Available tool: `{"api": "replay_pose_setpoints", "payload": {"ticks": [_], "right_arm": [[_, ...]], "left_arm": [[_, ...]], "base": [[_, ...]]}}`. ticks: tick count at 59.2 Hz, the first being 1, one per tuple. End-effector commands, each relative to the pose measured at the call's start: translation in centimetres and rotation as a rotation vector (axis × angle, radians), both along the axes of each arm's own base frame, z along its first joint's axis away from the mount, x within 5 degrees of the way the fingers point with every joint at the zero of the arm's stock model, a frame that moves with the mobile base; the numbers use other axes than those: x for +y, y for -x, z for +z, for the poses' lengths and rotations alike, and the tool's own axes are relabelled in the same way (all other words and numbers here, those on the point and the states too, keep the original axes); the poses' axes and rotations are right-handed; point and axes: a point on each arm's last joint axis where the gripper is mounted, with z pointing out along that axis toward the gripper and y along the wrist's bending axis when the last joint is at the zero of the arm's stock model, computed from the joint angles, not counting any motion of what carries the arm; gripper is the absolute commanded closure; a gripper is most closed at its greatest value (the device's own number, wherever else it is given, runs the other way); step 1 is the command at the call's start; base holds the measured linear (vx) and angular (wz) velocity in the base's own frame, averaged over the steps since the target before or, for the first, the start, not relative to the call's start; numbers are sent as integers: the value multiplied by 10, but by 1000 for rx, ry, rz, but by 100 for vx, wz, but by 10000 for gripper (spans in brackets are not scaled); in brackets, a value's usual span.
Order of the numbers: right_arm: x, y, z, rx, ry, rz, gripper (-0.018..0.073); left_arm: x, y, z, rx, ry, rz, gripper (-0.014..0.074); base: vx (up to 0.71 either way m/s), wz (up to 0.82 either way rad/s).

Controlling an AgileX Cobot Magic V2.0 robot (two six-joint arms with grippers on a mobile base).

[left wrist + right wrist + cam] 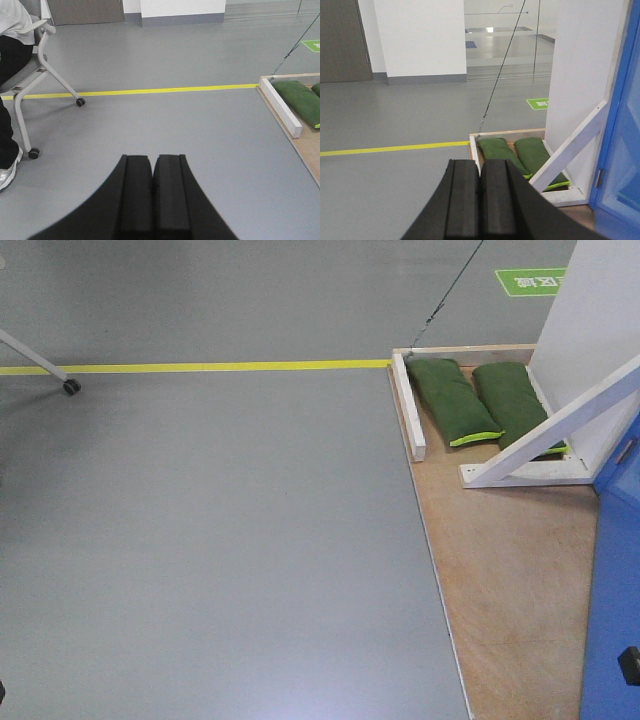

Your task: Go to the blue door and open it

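Observation:
The blue door [612, 590] shows as a glossy bright-blue panel at the right edge of the front view, standing on a plywood base [510, 580]. It fills the right edge of the right wrist view too, the blue door [624, 125] with a small metal plate on its edge; no handle shows. My left gripper [152, 159] is shut with nothing in it, over bare grey floor far left of the door. My right gripper [480, 163] is shut and empty too, with the door ahead to its right.
A white panel [590, 310] with a slanted white brace [560, 425] stands on the base behind two green sandbags [455, 400]. A yellow floor line [200, 367] runs across. A seated person on a wheeled chair [35, 75] is at far left. A thin cable [502, 65] rises from the base.

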Motion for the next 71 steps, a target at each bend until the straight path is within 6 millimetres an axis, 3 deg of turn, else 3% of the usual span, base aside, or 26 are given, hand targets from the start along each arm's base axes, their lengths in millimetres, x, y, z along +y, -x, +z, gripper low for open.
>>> {"api": "replay_pose_setpoints", "payload": {"ticks": [1, 11, 21, 30, 41, 50, 59, 71], "right_arm": [[1, 1, 18, -122, 89, 14, 564], [1, 14, 72, -279, 151, 1, 564], [2, 40, 134, -478, 154, -12, 564], [3, 63, 176, -597, 158, -23, 564], [3, 54, 220, -591, 123, -113, 564], [-3, 31, 249, -618, -33, -206, 564], [-22, 15, 270, -761, -333, -356, 564], [-54, 26, 287, -1165, -680, -572, 564]], "left_arm": [[-1, 0, 19, -129, -2, -6, 526], [-1, 0, 19, -129, -2, -6, 526], [-1, 0, 19, -129, -2, -6, 526], [-1, 0, 19, -129, -2, -6, 526], [-1, 0, 19, -129, -2, -6, 526], [-1, 0, 19, -129, -2, -6, 526], [-1, 0, 19, -129, -2, -6, 526], [-1, 0, 19, -129, -2, -6, 526]], "base": [[0, 0], [0, 0], [0, 0], [0, 0], [0, 0], [0, 0], [0, 0], [0, 0]]}}
